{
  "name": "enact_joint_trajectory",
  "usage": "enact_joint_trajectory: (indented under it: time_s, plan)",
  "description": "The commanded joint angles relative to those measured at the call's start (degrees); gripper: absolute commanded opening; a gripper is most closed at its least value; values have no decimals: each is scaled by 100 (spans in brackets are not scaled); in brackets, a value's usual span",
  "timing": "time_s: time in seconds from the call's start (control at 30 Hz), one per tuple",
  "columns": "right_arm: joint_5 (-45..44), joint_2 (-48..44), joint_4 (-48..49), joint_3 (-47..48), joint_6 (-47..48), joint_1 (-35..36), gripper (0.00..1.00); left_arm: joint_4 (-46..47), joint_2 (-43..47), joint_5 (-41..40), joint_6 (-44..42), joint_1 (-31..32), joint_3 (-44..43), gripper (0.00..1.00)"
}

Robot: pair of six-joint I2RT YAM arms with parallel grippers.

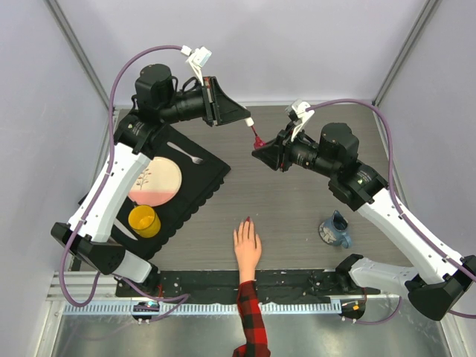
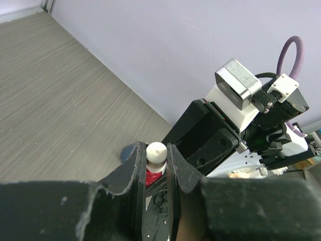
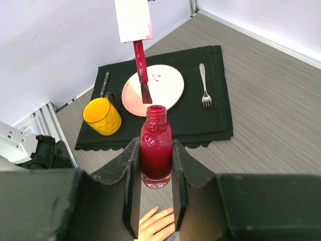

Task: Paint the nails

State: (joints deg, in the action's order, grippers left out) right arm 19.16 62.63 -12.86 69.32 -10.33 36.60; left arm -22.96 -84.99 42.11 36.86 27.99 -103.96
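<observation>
Pale mannequin hand (image 1: pixel 247 245) flat on the counter (image 1: pixel 297 216) right of the black placemat (image 1: pixel 202 186), long axis near-to-far, nails (image 1: pixel 247 221) pointing at the far wall, left tool (image 1: pixel 248 121) clenched on the white brush cap (image 2: pixel 156 151), right tool (image 3: pixel 155 144) grasping the open red polish bottle (image 3: pixel 155 163), both beyond the placemat's right corner.

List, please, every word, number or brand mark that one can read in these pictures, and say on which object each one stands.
No text can be read in any view.
The red polish bottle: no label on the visible side.
The white brush cap: blank.
The plate: only a small twig drawing, no letters.
The yellow cup: plain.
</observation>
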Motion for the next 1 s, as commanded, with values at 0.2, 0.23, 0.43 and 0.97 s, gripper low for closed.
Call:
enact_joint_trajectory:
  time_s: [0.2, 0.23, 0.43, 0.97]
  plan:
    - [0, -146, 407, 178, 31, 23, 1, 108, 26, 166, -56, -13, 34, 0]
    - [-8, -146, 407, 178, 39, 23, 1, 108, 35, 149, -65, -13, 43, 0]
    - [18, -155, 407, 178, 31, 23, 1, 108, 26, 44, -74, -4, 60, 0]
    - [106, -111, 451, 187, 5, 23, 1, 195, -53, 87, 40, -4, 52, 0]
